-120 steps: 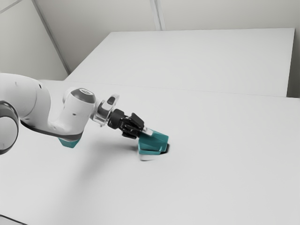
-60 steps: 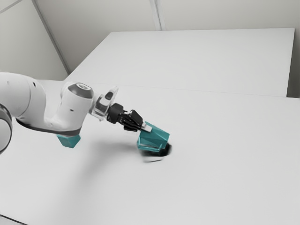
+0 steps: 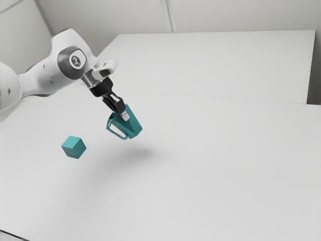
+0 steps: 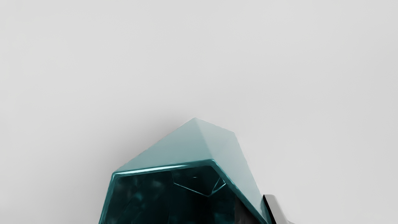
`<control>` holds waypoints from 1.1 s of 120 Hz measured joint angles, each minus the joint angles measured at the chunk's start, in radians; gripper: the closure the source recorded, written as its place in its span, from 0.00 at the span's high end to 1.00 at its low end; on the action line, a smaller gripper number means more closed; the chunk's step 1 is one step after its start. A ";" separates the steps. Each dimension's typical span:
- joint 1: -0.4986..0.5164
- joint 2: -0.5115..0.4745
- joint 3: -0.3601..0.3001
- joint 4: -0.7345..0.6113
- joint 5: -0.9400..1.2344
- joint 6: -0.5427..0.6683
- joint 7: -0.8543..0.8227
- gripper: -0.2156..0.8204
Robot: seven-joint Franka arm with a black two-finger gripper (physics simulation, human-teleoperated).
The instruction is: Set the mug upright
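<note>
Though my claw [image 3: 123,115] holds the mug [image 3: 132,126] above the surface [image 3: 215,175], it's tilted; straightening and lowering it seem left.

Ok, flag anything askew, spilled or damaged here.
The teal faceted mug is askew: it is held tilted in the gripper above the white table, rather than standing on its base. I see no spill or damage.
</note>
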 joint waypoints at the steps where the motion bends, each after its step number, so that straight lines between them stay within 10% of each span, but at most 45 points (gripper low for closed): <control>1: 0.000 0.001 0.000 0.003 0.014 0.000 -0.005 0.06; 113: -0.021 0.208 -0.072 0.011 0.399 0.201 -0.385 0.04; 132: -0.027 0.206 -0.073 0.011 0.390 0.208 -0.404 0.31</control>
